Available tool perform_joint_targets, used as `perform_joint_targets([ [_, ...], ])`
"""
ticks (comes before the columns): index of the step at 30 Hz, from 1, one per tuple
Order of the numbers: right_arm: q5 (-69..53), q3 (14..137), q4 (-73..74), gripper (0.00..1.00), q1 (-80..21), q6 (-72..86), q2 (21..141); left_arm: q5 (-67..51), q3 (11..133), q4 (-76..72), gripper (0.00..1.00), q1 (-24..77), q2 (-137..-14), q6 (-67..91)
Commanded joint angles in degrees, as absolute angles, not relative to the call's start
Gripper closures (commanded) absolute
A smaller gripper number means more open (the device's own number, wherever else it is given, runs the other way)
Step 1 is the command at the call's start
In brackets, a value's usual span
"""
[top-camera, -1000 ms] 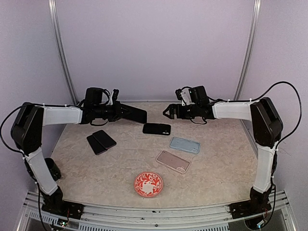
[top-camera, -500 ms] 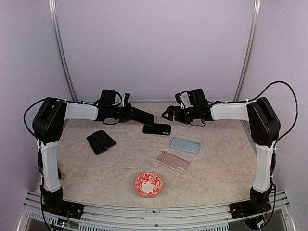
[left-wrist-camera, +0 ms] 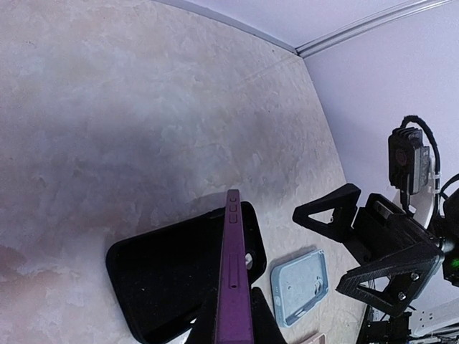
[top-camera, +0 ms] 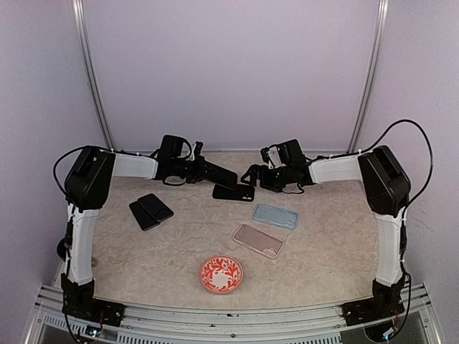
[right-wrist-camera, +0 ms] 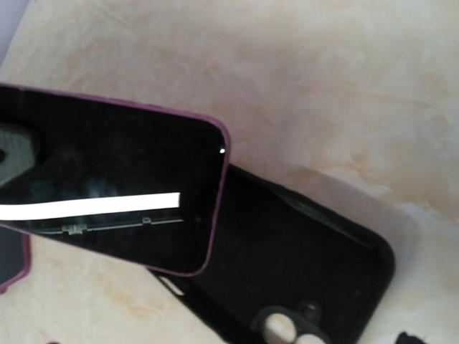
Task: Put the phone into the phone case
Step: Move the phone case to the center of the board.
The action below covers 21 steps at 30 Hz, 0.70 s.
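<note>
The phone (top-camera: 221, 174) has a purple rim and a dark screen. My left gripper (top-camera: 208, 170) is shut on it and holds it on edge, tilted, just above the left end of the black phone case (top-camera: 234, 192). In the left wrist view the phone's purple side (left-wrist-camera: 234, 272) stands over the open black case (left-wrist-camera: 165, 279). The right wrist view shows the phone's screen (right-wrist-camera: 107, 193) overlapping the case (right-wrist-camera: 301, 265) with its camera hole. My right gripper (top-camera: 250, 175) hovers open just right of the case, its fingers (left-wrist-camera: 326, 211) spread wide.
A light blue case (top-camera: 276, 215) and a pink case (top-camera: 258, 240) lie to the right of centre. Two dark phones (top-camera: 150, 210) lie at the left. A red patterned plate (top-camera: 221, 274) sits near the front. The back wall is close behind both grippers.
My left gripper has carried the phone rightwards to just above the black case. My right gripper has shifted a little lower, towards the case.
</note>
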State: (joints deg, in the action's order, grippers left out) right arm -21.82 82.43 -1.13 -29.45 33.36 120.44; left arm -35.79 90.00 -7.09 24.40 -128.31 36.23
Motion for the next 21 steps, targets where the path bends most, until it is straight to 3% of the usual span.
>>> perform_joint_targets([
  [1, -20.83, 82.89, -1.87, 0.00, -28.79, 33.46, 122.98, -37.88, 92.87, -8.86, 1.00, 25.03, -130.59, 37.21],
  [21, -26.52, 86.66, -4.30, 0.02, -28.89, 32.98, 128.51, -38.67, 94.25, -5.01, 1.00, 25.66, -133.77, 39.78],
])
